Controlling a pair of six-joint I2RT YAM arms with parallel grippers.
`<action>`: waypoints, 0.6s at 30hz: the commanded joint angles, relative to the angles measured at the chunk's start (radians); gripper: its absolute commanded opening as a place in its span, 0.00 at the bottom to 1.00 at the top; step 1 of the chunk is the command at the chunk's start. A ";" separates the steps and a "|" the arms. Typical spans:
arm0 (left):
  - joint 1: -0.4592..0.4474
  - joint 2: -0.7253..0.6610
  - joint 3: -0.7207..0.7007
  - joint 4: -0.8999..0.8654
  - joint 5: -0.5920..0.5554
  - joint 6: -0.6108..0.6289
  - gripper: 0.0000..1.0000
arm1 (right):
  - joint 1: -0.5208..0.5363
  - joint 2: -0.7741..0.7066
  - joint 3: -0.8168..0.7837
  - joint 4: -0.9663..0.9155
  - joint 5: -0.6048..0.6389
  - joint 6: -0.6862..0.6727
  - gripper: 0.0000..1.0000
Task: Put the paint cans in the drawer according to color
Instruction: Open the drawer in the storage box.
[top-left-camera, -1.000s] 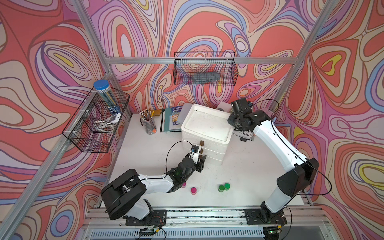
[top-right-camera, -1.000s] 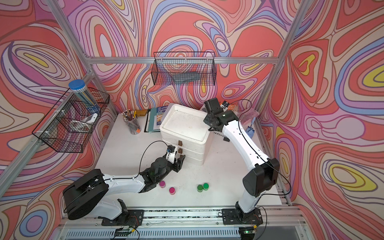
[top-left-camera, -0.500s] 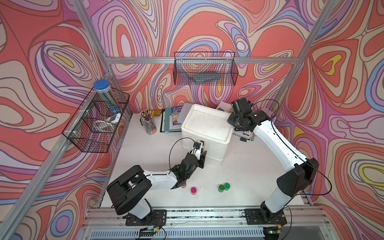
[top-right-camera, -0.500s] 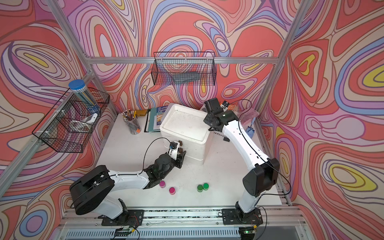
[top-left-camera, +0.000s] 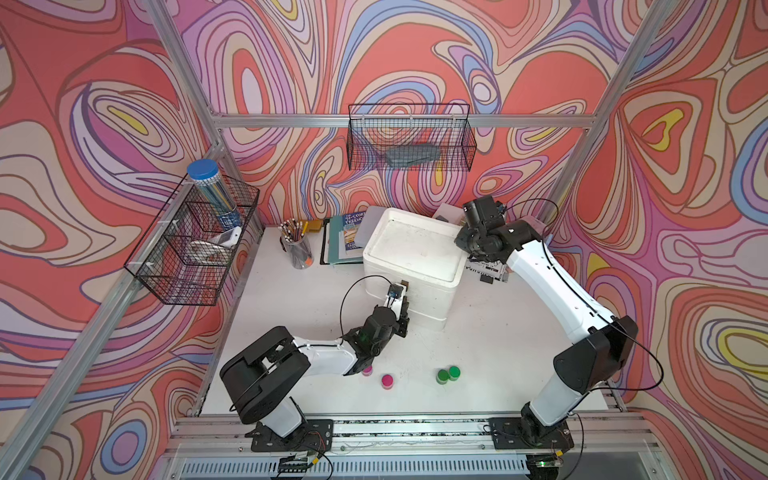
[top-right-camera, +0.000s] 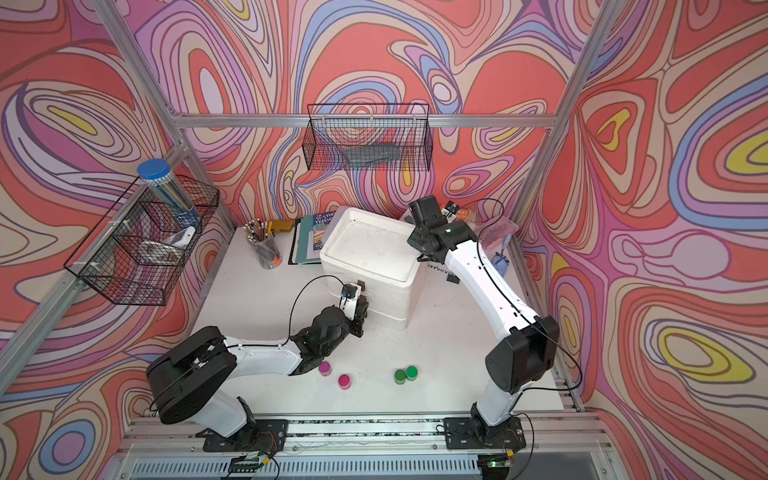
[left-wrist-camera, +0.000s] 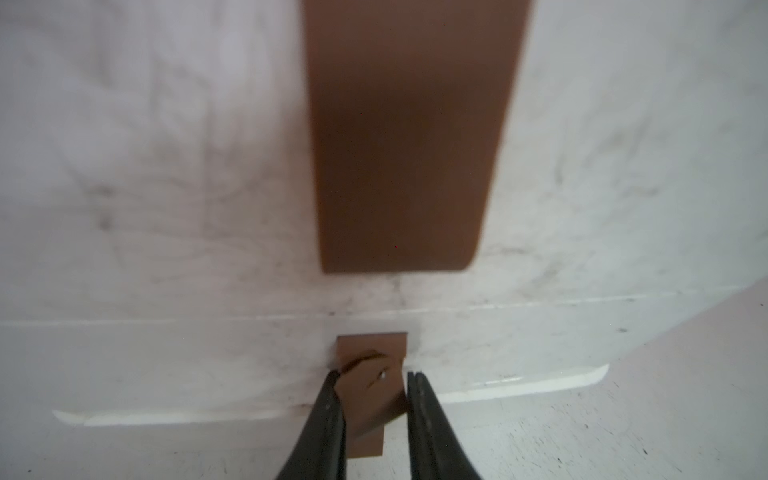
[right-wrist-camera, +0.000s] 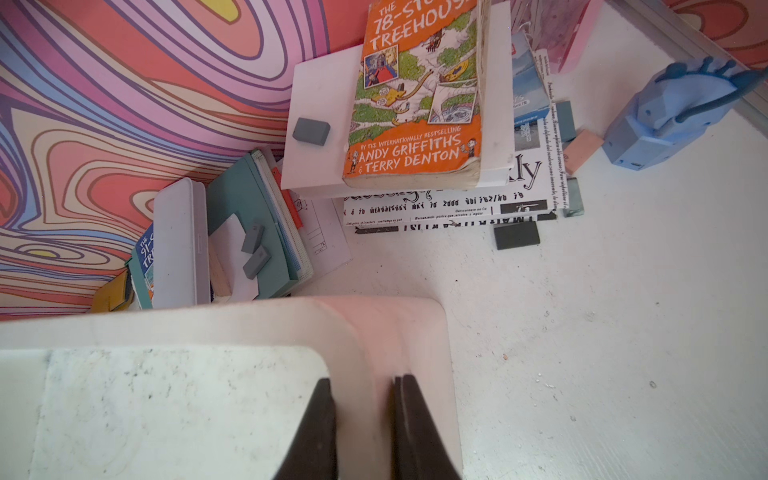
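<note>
The white drawer unit stands mid-table. My left gripper is at its front face, shut on the small brown pull tab of a lower drawer. A bigger brown tab hangs above it. My right gripper is shut on the unit's top rim at the far right corner. Two pink paint cans and two green paint cans stand near the front edge. One pink can lies partly under my left arm.
A pencil cup and stacked books stand behind the unit on the left. Wire baskets hang on the walls, one with a blue-lidded tube. An orange book and a blue device lie behind my right gripper.
My left gripper has moved in against the drawer front and its jaws have narrowed onto the lower brown tab. The right arm has not moved.
</note>
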 joint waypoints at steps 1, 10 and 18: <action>0.012 -0.018 0.004 0.078 0.042 0.032 0.07 | -0.011 0.000 -0.023 0.083 -0.045 0.088 0.00; 0.013 -0.171 -0.097 -0.026 0.070 0.018 0.00 | -0.026 -0.008 -0.039 0.091 -0.045 0.080 0.00; 0.012 -0.383 -0.180 -0.230 0.147 -0.015 0.00 | -0.043 -0.015 -0.060 0.106 -0.045 0.077 0.00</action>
